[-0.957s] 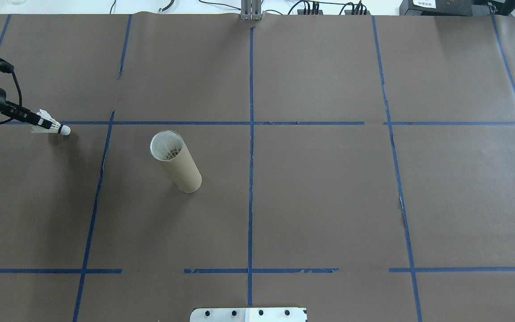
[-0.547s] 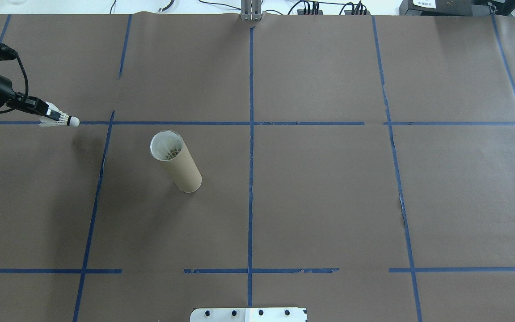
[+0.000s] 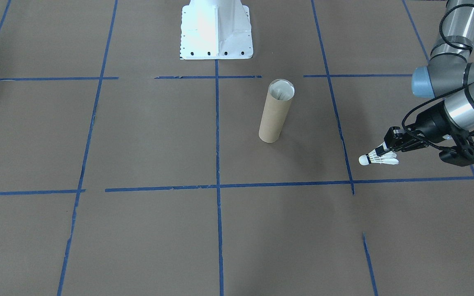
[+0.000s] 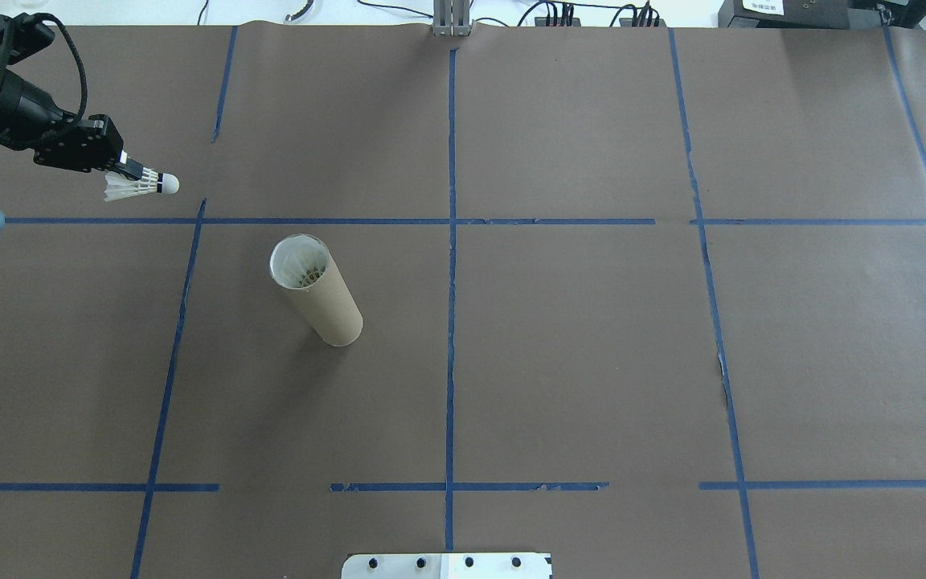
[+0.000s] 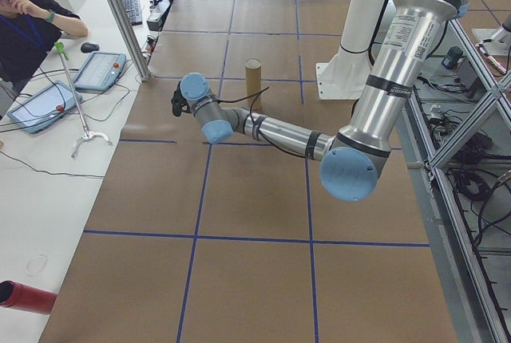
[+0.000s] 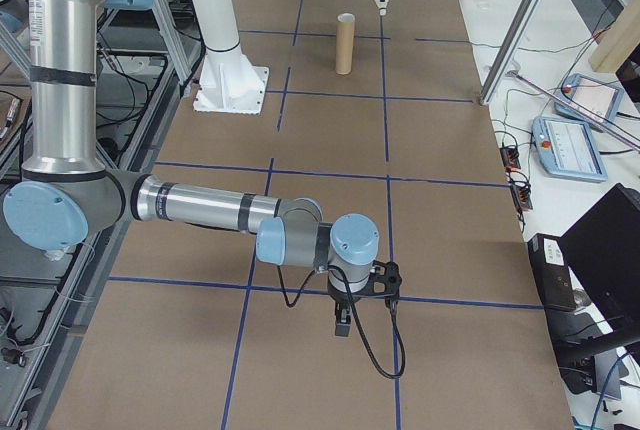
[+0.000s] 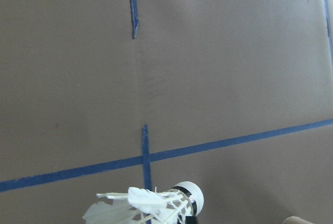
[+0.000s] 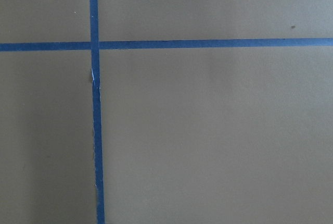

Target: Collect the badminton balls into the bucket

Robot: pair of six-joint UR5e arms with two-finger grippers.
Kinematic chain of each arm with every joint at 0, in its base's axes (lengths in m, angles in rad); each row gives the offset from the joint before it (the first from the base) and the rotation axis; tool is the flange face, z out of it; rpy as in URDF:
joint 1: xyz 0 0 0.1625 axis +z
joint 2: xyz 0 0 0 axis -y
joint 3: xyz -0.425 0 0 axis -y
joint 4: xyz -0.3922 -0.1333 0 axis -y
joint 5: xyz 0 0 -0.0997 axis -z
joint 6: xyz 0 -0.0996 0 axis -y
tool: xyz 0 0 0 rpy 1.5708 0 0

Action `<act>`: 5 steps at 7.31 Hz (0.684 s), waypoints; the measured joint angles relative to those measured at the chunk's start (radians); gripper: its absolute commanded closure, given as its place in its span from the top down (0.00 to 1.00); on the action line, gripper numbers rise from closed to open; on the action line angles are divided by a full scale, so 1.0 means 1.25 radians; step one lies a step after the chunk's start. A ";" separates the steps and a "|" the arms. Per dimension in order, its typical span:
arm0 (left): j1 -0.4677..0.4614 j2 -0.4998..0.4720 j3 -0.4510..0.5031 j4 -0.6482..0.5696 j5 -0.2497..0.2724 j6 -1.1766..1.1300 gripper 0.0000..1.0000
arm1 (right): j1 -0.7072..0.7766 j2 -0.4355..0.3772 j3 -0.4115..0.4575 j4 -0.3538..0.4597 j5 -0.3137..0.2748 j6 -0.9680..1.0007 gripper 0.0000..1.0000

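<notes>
The left gripper point(image 4: 127, 167) was clamped on one shuttlecock point(image 4: 141, 186), carried clear of the table point(image 4: 592, 362) near the far left corner, cork tip pointing toward the tube. The front view confirmed the same grasp, fingers closed at the neck of the shuttlecock point(image 3: 375, 158), feather skirt trailing back toward the wrist. The cardboard tube point(image 4: 317, 299) stood upright left of the table's centre line, well apart from the carried shuttlecock. Feather material showed inside its open mouth, so at least one shuttlecock appeared to be already deposited; the count could not be read at this resolution. No loose shuttlecocks were seen lying on the table in either broad view. Judged progress: late stage, with the held shuttlecock apparently the last to go in. Remaining work: carry it over the tube mouth, turn it cork down and let go. The right gripper point(image 6: 341, 327) hung over the near right area of the table, visible only from the side; whether it was parted or closed could not be told.
</notes>
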 measured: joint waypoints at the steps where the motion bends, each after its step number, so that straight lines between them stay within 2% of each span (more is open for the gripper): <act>1: 0.009 -0.009 -0.076 0.117 0.016 -0.023 0.00 | 0.000 0.000 0.000 0.000 0.000 0.000 1.00; 3: 0.029 -0.080 -0.225 0.439 0.116 -0.034 0.00 | 0.000 0.000 0.000 0.000 0.000 0.000 1.00; 5: 0.064 -0.180 -0.326 0.737 0.201 -0.035 0.00 | 0.000 0.000 0.000 0.000 -0.001 0.000 1.00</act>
